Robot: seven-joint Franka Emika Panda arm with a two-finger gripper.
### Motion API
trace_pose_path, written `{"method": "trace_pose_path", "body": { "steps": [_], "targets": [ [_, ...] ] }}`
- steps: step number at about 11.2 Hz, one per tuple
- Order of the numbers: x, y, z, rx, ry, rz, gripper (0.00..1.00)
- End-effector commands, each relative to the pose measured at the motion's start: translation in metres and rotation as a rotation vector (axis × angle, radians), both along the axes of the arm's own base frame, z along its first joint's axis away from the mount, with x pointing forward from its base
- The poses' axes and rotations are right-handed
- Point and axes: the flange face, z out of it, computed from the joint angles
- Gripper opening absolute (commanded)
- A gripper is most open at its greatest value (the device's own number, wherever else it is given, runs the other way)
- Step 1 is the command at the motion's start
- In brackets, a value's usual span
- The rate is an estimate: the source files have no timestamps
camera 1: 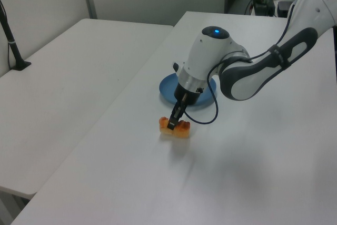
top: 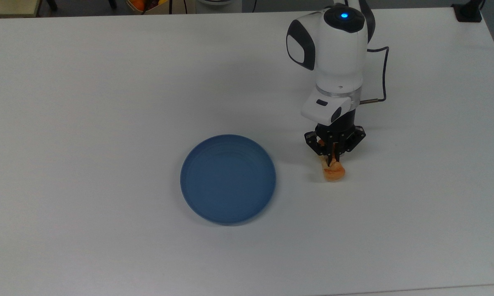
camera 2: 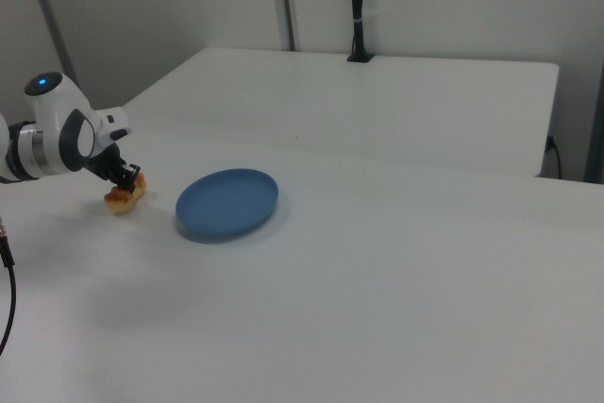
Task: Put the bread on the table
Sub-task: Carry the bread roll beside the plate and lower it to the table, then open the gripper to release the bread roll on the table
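Observation:
The bread [top: 333, 172], a small orange-golden loaf, is pinched in my gripper [top: 331, 162], which is shut on it. It sits low at the white table [top: 107, 82], to the right of the blue plate in the top view. In the left view the bread [camera 1: 175, 127] hangs from the gripper [camera 1: 172, 124] just in front of the plate, at or just above the tabletop. The right view has the bread [camera 2: 123, 196] and gripper [camera 2: 126, 179] left of the plate. Whether the bread touches the table I cannot tell.
An empty round blue plate [top: 228, 179] lies near the table's middle; it appears as the plate [camera 1: 202, 89] behind my arm and as the plate [camera 2: 227, 204]. A second white table [camera 1: 63, 77] adjoins on the left view's left. A black post [camera 2: 357, 7] stands at the far table.

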Motion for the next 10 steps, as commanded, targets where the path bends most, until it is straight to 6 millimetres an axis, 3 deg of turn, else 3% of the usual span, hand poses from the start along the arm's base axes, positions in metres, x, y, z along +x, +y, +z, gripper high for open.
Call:
{"method": "trace_pose_path", "body": {
  "steps": [1, 2, 6, 7, 10],
  "targets": [
    [0.0045, 0.0025, -0.0084, -0.008, -0.018, -0.015, 0.32],
    [0.005, 0.0015, -0.0084, -0.008, -0.018, -0.017, 0.47],
    [0.0039, 0.0034, -0.0065, -0.007, -0.018, -0.015, 0.9],
    [0.0039, 0.0034, -0.0054, -0.007, -0.019, -0.014, 0.95],
    [0.0048, 0.0012, -0.0014, -0.006, -0.021, -0.017, 0.96]
  ]
}}
